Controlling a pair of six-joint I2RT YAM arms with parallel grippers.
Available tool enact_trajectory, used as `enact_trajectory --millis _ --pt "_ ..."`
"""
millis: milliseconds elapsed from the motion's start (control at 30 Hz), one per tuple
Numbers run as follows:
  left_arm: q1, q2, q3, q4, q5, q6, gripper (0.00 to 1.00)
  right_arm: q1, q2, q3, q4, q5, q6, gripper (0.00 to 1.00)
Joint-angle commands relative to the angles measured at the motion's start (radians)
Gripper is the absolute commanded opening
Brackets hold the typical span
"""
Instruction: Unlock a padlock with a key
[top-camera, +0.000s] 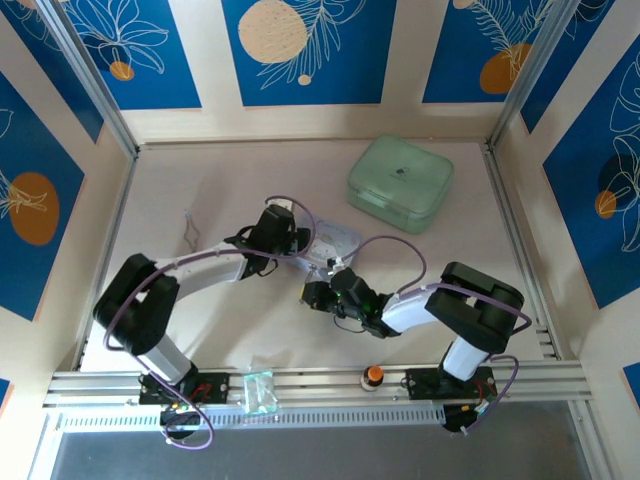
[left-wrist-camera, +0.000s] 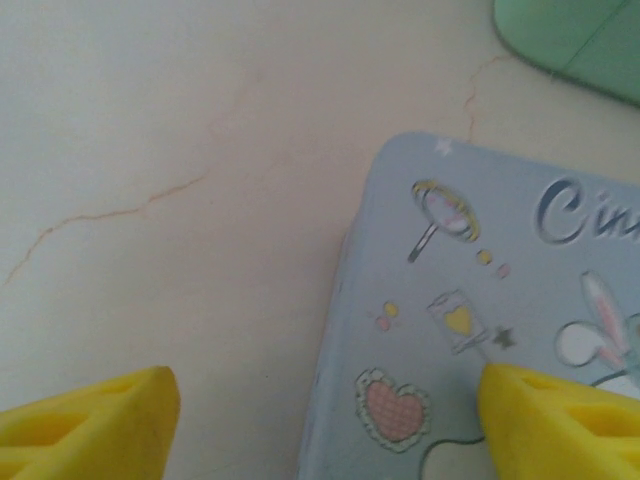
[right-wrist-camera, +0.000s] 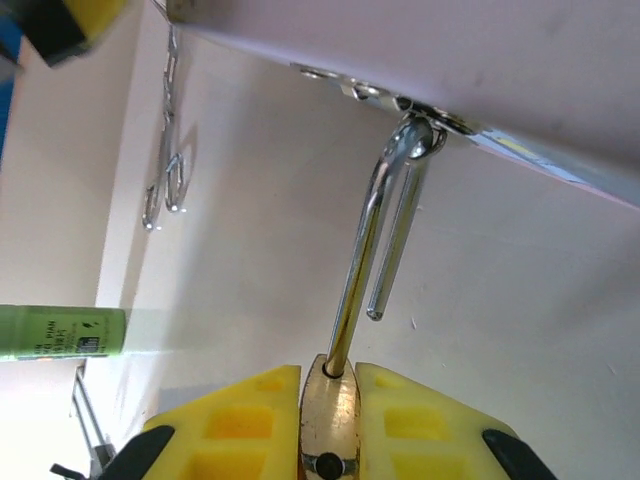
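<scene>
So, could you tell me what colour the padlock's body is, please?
Brass-gold; the padlock shows best in the right wrist view.

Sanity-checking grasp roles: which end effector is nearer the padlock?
Right. The right end effector is clamped on the padlock, gripping its brass body. The left end effector hangs open over the lid edge of the blue cartoon box, not touching the lock.

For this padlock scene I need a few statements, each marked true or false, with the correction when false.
1. The right gripper is shut on the brass body of the padlock. True.
2. The left gripper is shut on the key. False: it stands open, one finger over the blue cartoon box.
3. The shackle hooks into a fitting on the blue cartoon box's edge. True.
4. The green box lies beside the arms' bases. False: it lies at the table's far side.
</scene>
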Motion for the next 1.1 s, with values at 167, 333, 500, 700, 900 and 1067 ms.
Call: enact_trajectory --millis 167,333,500,700,900,1067 --pt "0.0 -0.037 -0.08 -0.062 0.045 -0.07 0.59 -0.056 0.068 -0.126 -0.147 0.003 0.201 0.15" --pt "-0.009 -0.091 -0.157 -0.064 0.095 -0.131 0.57 -0.055 0.058 -0.146 -0.182 0.044 0.237 0.15" --pt "-0.042 -0.117 -0.18 -0.101 0.076 -0.167 0.55 -0.052 -0.02 -0.12 -0.383 0.061 0.202 0.15" --pt "-0.046 -0.121 -0.203 -0.073 0.081 -0.197 0.55 -0.045 -0.088 0.006 -0.751 0.087 0.104 0.16" --pt "-0.063 -0.169 -0.201 -0.088 0.099 -0.215 0.55 -0.071 -0.102 -0.008 -0.796 0.087 0.098 0.15" --pt "-0.065 -0.248 -0.201 -0.102 0.126 -0.221 0.56 -0.097 -0.174 -0.058 -0.757 0.063 0.078 0.16"
